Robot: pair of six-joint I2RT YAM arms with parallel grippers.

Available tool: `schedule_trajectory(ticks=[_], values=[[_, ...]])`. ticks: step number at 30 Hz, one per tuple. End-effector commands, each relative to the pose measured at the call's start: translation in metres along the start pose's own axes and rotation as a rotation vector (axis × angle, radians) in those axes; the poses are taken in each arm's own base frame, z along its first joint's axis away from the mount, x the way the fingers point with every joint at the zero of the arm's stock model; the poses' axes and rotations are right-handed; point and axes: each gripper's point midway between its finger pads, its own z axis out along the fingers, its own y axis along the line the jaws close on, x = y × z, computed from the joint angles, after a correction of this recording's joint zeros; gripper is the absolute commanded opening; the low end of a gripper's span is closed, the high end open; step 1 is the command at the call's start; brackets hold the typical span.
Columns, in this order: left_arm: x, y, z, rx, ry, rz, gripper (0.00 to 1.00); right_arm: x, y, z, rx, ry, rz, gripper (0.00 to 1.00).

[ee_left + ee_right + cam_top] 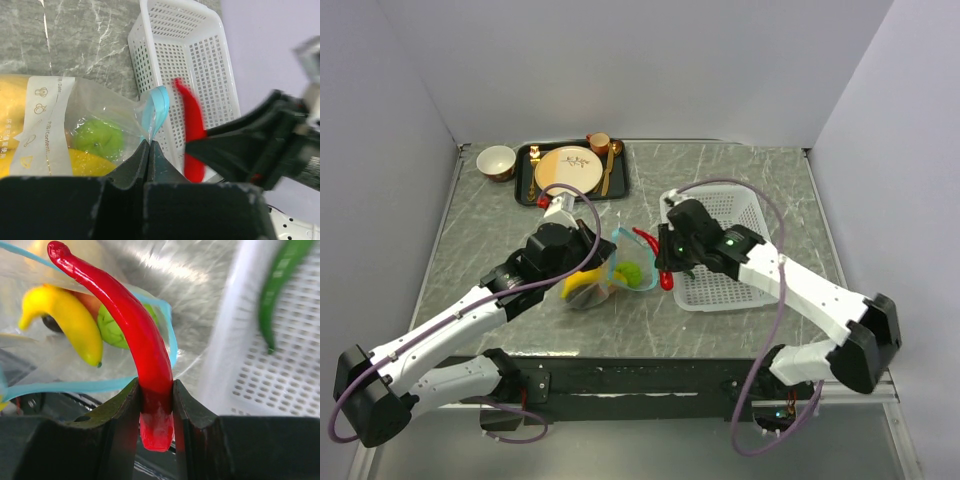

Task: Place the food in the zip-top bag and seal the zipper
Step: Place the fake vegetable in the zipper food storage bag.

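The zip-top bag (605,280) lies open at mid-table, its teal zipper (156,107) raised. My left gripper (148,142) is shut on the bag's rim just below that strip. Inside the bag are a yellow banana (70,320), a lime-green ball (100,137), an orange tomato (90,302) and a dark fruit (50,322). My right gripper (156,395) is shut on the thick end of the red chilli (135,325), whose thin tip reaches over the bag's mouth (642,240). A green pepper (280,280) lies in the basket.
The white perforated basket (720,250) stands just right of the bag, under the right arm. At the back left a black tray (620,185) carries a beige plate (567,168) and a small cup (599,143). A bowl (496,160) sits beside it.
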Motion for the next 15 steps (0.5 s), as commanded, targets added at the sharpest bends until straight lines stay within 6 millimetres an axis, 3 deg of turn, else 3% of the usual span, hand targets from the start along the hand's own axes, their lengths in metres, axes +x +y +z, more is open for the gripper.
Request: schedule_trajectory(ticks=[1,5,15], values=[[-0.02,-0.022,-0.003,0.052,-0.051,-0.007,0.01,-0.03,-0.003,-0.037,0.003,-0.189,0.086,0.24],[-0.022,-0.029,-0.004,0.067,-0.049,-0.013,0.01,-0.017,0.02,-0.042,-0.128,-0.101,-0.009,0.26],[-0.029,-0.032,-0.008,0.077,-0.071,-0.012,0.01,0.026,0.019,-0.041,-0.143,0.067,-0.127,0.26]])
